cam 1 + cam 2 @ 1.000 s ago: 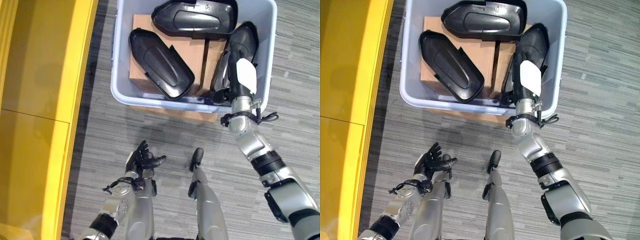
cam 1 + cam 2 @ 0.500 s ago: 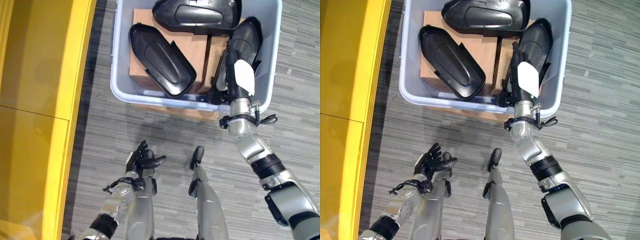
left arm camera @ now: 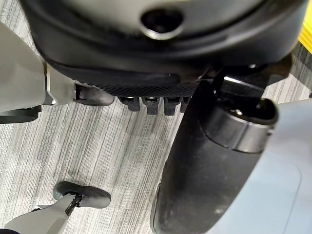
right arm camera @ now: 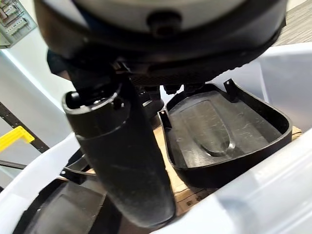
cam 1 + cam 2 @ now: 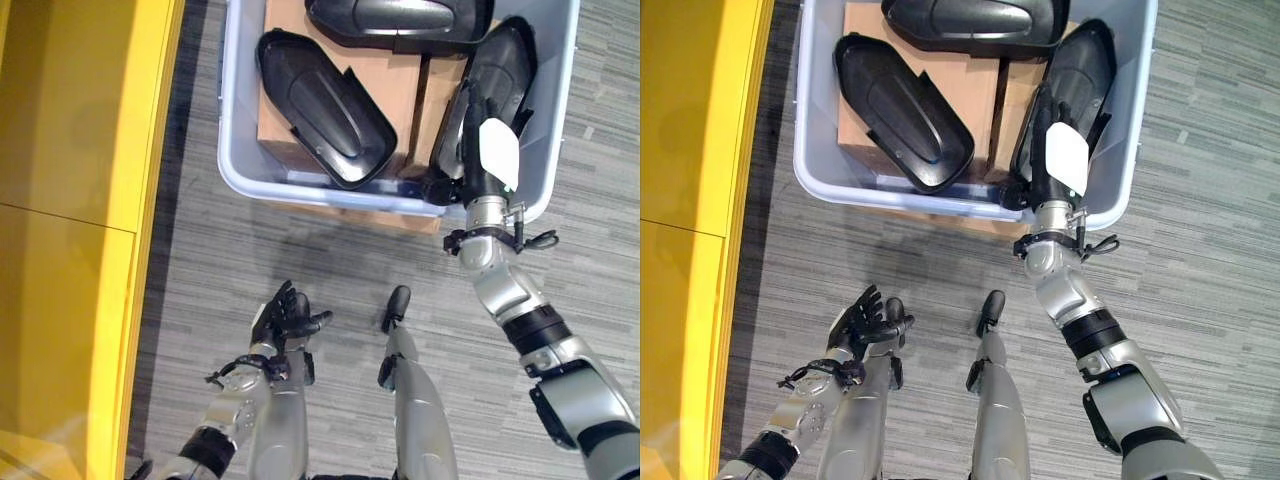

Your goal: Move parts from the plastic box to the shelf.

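Fingers of right hand (image 5: 487,160) are down inside the plastic box (image 5: 232,150), against the black part (image 5: 500,75) at its right wall; can't tell if they've closed on it. Two more parts (image 5: 325,110) lie on cardboard (image 5: 400,85) inside. Yellow shelf (image 5: 70,200) is well apart, on the left. Left hand (image 5: 285,320) idles open over the floor. Risk: a shallow grip lets the part snag on the box rim and slip.
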Controlling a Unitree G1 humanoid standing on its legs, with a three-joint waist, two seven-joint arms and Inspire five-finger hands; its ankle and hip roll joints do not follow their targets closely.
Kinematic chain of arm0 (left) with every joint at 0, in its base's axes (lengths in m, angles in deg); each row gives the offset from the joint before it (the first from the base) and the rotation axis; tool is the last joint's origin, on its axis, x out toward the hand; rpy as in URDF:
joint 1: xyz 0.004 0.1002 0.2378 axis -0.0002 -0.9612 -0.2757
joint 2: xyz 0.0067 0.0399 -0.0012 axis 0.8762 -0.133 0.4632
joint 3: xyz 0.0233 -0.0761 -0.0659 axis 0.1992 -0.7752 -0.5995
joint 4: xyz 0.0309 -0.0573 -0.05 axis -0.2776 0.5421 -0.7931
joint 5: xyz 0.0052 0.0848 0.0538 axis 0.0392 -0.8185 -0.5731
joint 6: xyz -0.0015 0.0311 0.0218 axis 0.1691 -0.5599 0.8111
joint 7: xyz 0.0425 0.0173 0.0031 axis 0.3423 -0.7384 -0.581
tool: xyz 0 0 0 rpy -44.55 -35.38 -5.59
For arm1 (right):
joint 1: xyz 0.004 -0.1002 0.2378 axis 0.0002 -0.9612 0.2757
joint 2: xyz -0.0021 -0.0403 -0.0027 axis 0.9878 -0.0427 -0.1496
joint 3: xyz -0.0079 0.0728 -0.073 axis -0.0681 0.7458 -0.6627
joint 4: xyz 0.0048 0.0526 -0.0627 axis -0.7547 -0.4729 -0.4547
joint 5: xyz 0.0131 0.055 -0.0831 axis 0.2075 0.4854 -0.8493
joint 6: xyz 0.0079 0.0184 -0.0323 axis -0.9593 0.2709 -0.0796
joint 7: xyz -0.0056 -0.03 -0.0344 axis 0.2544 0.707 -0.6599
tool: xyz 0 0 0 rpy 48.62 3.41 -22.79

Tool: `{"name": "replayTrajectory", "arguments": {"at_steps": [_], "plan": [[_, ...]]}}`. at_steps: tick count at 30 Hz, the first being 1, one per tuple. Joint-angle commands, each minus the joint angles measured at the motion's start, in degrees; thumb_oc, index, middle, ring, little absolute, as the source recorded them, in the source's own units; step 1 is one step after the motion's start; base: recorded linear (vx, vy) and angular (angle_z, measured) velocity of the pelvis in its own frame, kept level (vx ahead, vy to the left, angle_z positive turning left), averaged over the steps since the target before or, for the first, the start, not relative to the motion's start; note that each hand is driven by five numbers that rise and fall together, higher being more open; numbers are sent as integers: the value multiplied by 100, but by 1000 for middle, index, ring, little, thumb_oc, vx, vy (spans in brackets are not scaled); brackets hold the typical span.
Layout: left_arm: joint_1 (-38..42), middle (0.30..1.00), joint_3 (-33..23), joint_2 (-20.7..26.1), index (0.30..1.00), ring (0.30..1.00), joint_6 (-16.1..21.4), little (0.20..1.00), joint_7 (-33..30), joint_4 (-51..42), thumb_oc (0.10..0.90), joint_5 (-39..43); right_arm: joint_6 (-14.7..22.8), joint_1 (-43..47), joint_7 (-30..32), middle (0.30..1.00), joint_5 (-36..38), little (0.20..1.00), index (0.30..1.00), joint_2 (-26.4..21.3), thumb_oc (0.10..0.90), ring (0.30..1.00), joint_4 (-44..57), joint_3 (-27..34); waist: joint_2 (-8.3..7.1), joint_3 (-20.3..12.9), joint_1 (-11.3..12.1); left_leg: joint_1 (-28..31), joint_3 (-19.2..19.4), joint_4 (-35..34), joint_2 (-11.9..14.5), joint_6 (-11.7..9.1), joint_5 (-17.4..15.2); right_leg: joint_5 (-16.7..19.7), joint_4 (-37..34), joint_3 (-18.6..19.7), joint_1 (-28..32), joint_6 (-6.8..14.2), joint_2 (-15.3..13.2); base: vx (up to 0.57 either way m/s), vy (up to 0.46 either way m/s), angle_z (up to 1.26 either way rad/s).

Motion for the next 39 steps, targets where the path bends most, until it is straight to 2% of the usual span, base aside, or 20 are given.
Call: {"name": "replayTrajectory", "arguments": {"at_steps": [1, 10, 19, 25, 31, 39], "plan": [[-444, 1000, 122, 83, 1000, 1000, 318, 1000, 62, -676, 900, 4, 156, 535, 436, 1000, -441, 1000, 1000, -611, 900, 1000, 221, 104, 304, -118, 62, -165, -503, -231, 191, -1, 265, -536, 913, 336, 241, 517, -755, 0, 0, 0], [-456, 1000, 238, 69, 1000, 1000, 350, 1000, 58, -733, 900, 10, 96, 485, 497, 1000, -581, 1000, 1000, -569, 900, 1000, -405, -29, 450, -118, 89, -428, -536, -203, 163, 7, 297, -554, 1009, 344, -28, 521, -796, 0, 0, 0], [-469, 1000, 319, 66, 1000, 1000, 398, 1000, 37, -713, 900, 29, -67, 566, 701, 1000, -673, 1000, 1000, -736, 900, 1000, -1123, -113, 583, -118, 112, -646, -545, -145, 139, 9, 283, -597, 1162, 361, -277, 514, -827, -3, 4, 4], [-434, 1000, 388, 37, 1000, 1000, 404, 1000, -8, -714, 900, 64, -378, 498, 986, 1000, -610, 1000, 1000, -626, 900, 1000, -1531, 75, 654, -118, 92, -767, -567, -103, 130, 13, 275, -606, 1228, 402, -445, 498, -830, -6, 7, 4], [-427, 1000, 446, 2, 1000, 1000, 410, 1000, -30, -680, 900, 34, -574, 291, 1313, 1000, -687, 1000, 1000, -586, 900, 1000, -1523, 264, 665, -118, 43, -821, -569, -107, 124, -4, 292, -607, 1255, 409, -504, 498, -836, 0, 0, 0], [-401, 1000, 519, -7, 1000, 1000, 429, 1000, -31, -678, 900, 49, -964, 218, 1566, 1000, -802, 1000, 1000, -555, 900, 1000, -2047, 304, 730, -118, 41, -856, -571, -166, 119, -29, 337, -593, 1247, 404, -567, 504, -838, 0, 0, 0]]}}
